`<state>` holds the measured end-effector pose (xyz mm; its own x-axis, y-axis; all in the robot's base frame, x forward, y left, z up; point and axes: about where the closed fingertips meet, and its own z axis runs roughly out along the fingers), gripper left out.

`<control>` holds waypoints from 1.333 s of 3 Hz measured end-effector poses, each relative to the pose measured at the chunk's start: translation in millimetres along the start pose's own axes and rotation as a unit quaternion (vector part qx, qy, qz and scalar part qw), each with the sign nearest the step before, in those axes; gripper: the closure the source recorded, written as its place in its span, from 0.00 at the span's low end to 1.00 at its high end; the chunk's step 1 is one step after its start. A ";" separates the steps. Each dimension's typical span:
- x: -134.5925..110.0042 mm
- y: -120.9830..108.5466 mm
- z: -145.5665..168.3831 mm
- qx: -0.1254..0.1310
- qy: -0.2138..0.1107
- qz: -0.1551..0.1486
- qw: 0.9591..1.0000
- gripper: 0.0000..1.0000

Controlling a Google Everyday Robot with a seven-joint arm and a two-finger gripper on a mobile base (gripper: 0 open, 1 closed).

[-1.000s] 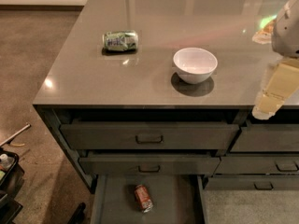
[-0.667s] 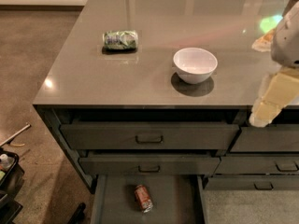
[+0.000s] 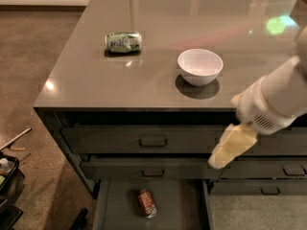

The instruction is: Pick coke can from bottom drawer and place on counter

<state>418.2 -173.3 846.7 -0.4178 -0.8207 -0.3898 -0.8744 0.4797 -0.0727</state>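
Note:
The coke can (image 3: 147, 203) lies on its side on the bare floor of the open bottom drawer (image 3: 182, 207), left of the drawer's middle. The counter (image 3: 158, 56) is the glossy grey-brown top above it. My gripper (image 3: 229, 149) hangs from the white arm at the right, in front of the two upper drawers, up and to the right of the can and well apart from it. It holds nothing that I can see.
A green-and-white can (image 3: 123, 41) lies on its side at the counter's left. A white bowl (image 3: 200, 66) stands near the counter's front middle. Two handled drawers (image 3: 152, 141) above the open one are shut. Dark objects (image 3: 7, 183) sit on the floor at the left.
The arm and gripper have swung down and to the left, from beside the counter's right edge to in front of the upper drawers. The can, bowl and drawer have not moved.

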 end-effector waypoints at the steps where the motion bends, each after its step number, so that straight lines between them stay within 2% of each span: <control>1: 23.0 11.2 74.4 -0.021 -0.006 0.058 0.998 0.00; 2: 23.0 8.7 79.8 -0.011 -0.012 0.060 0.998 0.00; 3: 30.7 20.8 95.0 -0.038 -0.017 0.064 0.997 0.00; 4: 47.8 66.5 157.2 -0.107 -0.049 0.127 0.985 0.00</control>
<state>378.9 -131.8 678.9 -0.6134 -0.6429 -0.4587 -0.7808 0.5808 0.2302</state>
